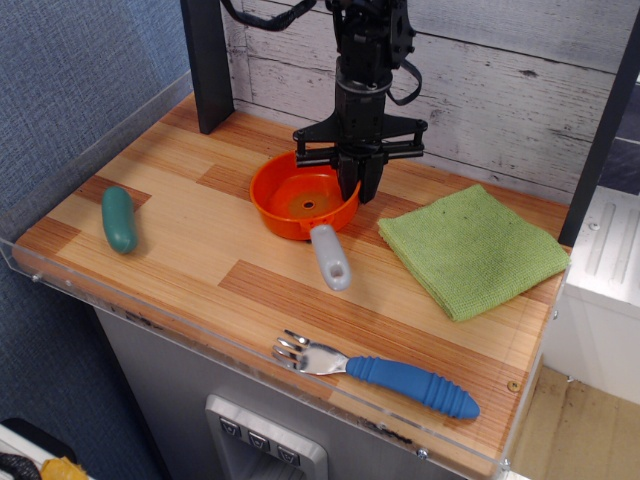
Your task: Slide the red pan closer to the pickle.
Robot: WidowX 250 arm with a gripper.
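Observation:
The red pan (300,205) is a small round orange-red toy pan near the middle of the wooden table, with its light-grey handle (329,256) pointing toward the front. My gripper (358,187) comes down from above and is shut on the pan's right rim, with one finger inside and one outside. The pan looks slightly tilted. The pickle (119,220) is a teal-green capsule lying near the table's left edge, well apart from the pan.
A green cloth (470,250) lies right of the pan. A fork with a blue handle (385,374) lies near the front edge. A dark post (207,65) stands at the back left. A clear rim (60,185) borders the table.

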